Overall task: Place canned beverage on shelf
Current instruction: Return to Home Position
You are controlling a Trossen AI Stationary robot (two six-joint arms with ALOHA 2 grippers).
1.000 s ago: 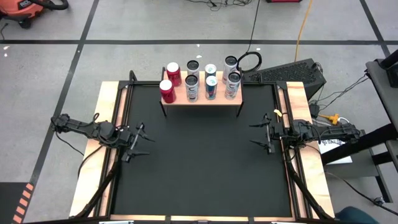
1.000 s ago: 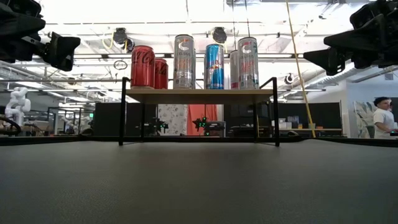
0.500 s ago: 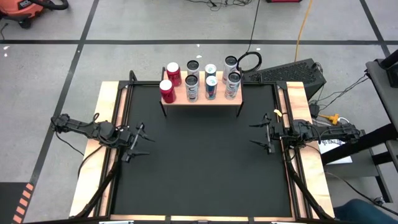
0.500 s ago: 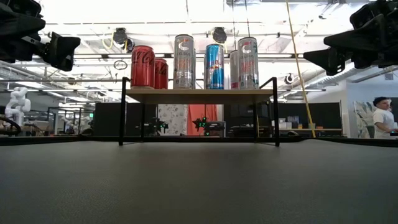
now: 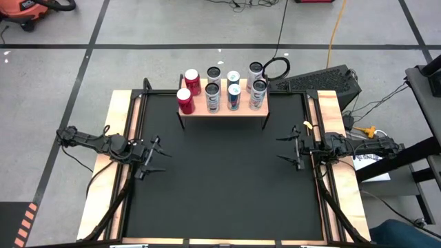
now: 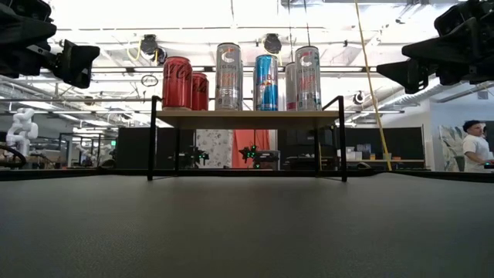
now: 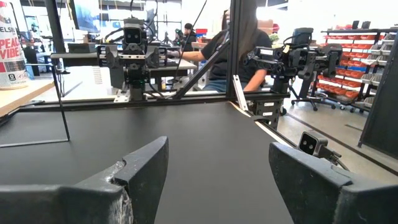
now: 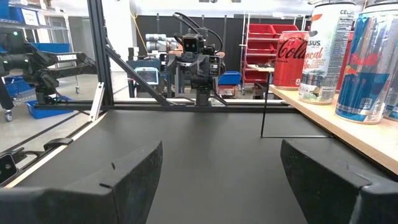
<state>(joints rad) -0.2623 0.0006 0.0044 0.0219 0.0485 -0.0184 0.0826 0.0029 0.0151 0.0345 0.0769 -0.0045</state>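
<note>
Step in hand, by my read: the retreat to home pose, w/ the stocking itself done.

Mid-left of the high view, the left end effector (image 5: 157,157) hangs over the left edge of the black mat (image 5: 220,200). It's spread wide & holds nothing. Its wrist view shows the dark fingers (image 7: 146,168) far apart w/ bare mat btwn them. The arm lies low & stretched flat, reaching in across the left wooden rim of the counter (image 5: 117,124) & pointing toward frame ctr.

Upper ctr, the shelf (image 5: 242,110) stands at the mat's far edge. It carries eight upright cans in two rows: red cans (image 5: 185,101), then silver cans (image 5: 213,97), blue cans (image 5: 234,97) & white cans (image 5: 258,94). No can shows on the mat.

Mid-right, the right end effector (image 5: 288,149) mirrors the left: spread, empty, arm low across the right rim, pointing inward, well apart from the shelf.

Next move, as a guess: little beyond settling both arms in this parked pose, w/ nothing to grasp. Only care needed is staying clear of the shelf legs.
</note>
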